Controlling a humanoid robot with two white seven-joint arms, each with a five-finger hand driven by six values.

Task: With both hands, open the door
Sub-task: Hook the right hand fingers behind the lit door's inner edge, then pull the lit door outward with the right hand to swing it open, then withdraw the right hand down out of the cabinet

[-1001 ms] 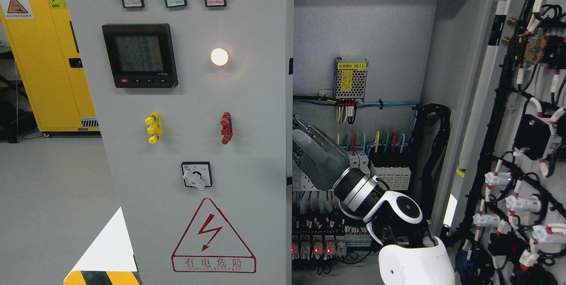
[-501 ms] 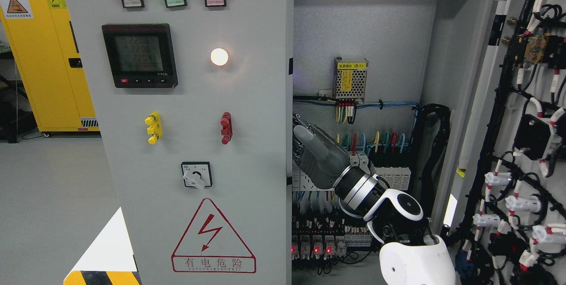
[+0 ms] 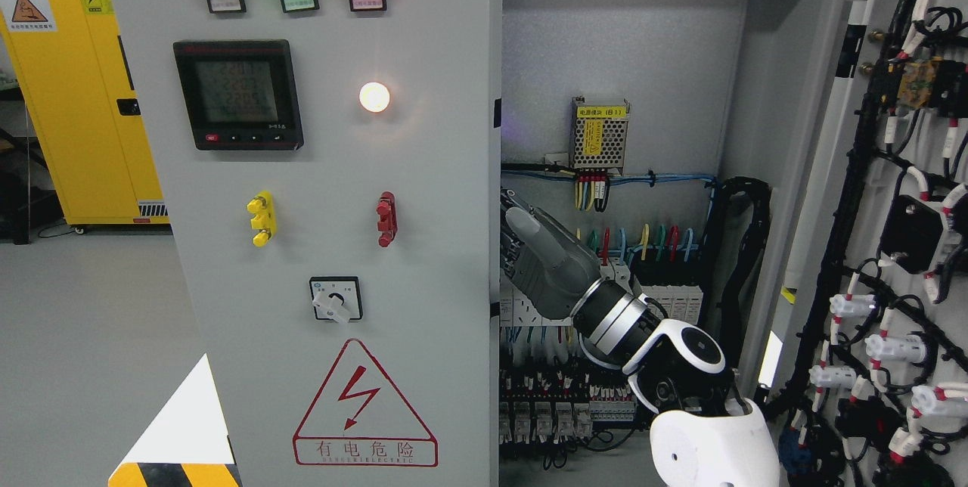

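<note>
The grey left door of the electrical cabinet faces me, carrying three lamps, a meter and a rotary switch. Its right edge runs down the middle of the picture. My right hand reaches up from the lower right and rests against that edge, inside the open cabinet. The door edge hides the tip of the hand. The right door stands swung open at the far right, showing its wired inner side. My left arm does not show.
Inside the cabinet are a power supply, coloured wires and terminal blocks, close behind my forearm. A yellow cabinet stands at the back left on the grey floor.
My right hand has edged slightly up and to the right along the left door's edge. The row of red relay lights at the cabinet's bottom has gone dark.
</note>
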